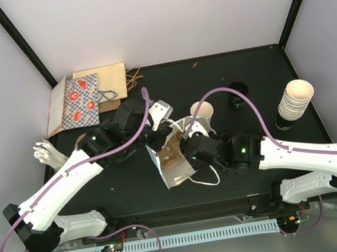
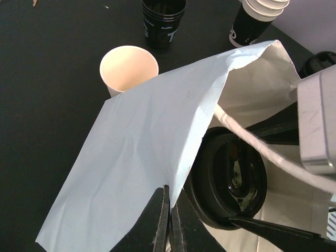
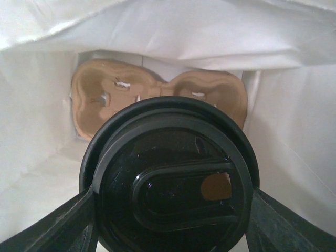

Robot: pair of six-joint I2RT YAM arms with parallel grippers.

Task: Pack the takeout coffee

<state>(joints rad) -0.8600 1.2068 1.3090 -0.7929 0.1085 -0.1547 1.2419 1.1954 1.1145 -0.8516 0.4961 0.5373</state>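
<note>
Left gripper [image 2: 169,212]: clenching the near edge of the paper bag [image 2: 147,157], its fingers closing flat on the sheet at the bottom centre of the left wrist view

Right gripper [image 3: 173,197]: grasping the takeout coffee cup [image 3: 168,173], one dark finger pressing on each side of the lid [image 2: 228,178], at the lower left and lower right of the right wrist view

Takeout coffee cup: sitting in the bag's mouth at the centre of the top view, with its black lid facing the right wrist camera and hiding the cup body

Paper bag: standing upright on the black table [image 1: 261,168] at the centre of the top view, its mouth facing the right gripper and its upper flap standing raised

Cup carrier [image 3: 157,94]: brown, lying deep inside the bag, showing above the lid in the right wrist view

Open cup [image 2: 128,65]: cream and lidless, standing upright just behind the bag's flap at the upper left of the left wrist view

Black cup [image 2: 164,18]: standing at the top centre of the left wrist view, apart from the open cup

Cup stack [image 1: 296,100]: cream cups nesting on a dark base, standing at the right of the top view

Printed bags [image 1: 82,100]: lying flat at the upper left of the top view
</note>
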